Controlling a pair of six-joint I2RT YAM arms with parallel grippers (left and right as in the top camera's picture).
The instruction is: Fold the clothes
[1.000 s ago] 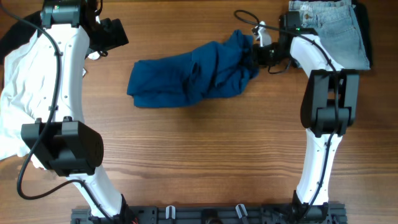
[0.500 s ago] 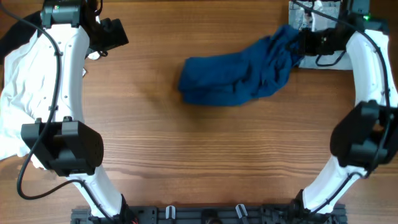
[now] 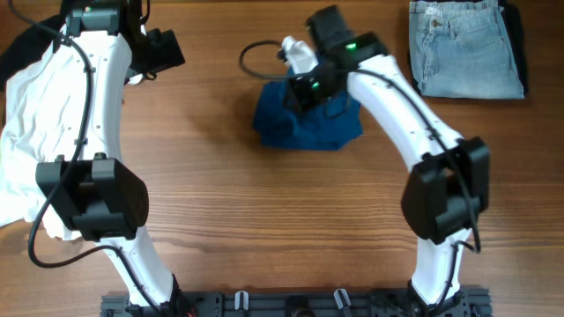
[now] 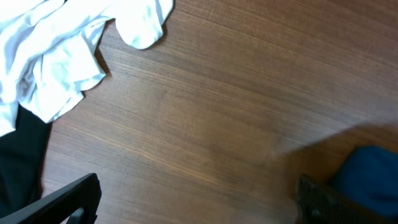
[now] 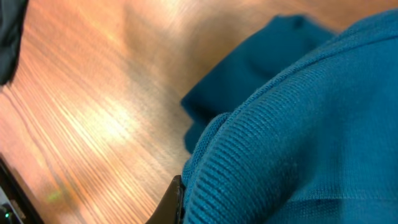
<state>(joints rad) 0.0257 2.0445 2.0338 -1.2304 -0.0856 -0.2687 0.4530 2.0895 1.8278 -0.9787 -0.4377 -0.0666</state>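
The dark-blue shirt (image 3: 308, 121) lies bunched in a compact heap at the table's upper middle. My right gripper (image 3: 304, 88) is over its top edge, shut on a fold of the shirt. The ribbed blue fabric (image 5: 298, 124) fills the right wrist view, pressed against one finger (image 5: 175, 204). My left gripper (image 3: 166, 48) is open and empty at the upper left, with bare wood between its fingers (image 4: 196, 199). The shirt's edge (image 4: 373, 177) shows at the lower right of the left wrist view. Folded light-blue jeans (image 3: 465, 48) lie at the top right.
A white garment (image 3: 26, 114) is heaped along the left edge, also seen in the left wrist view (image 4: 56, 56); no stripes show on it. A black piece (image 3: 16, 55) lies under it, visible in the left wrist view too (image 4: 18, 162). A cable (image 3: 251, 62) loops beside the right gripper.
My right arm pulled the shirt toward the right, then swung back left with its end, doubling the long spread shirt over into a short heap. The left arm has barely moved.
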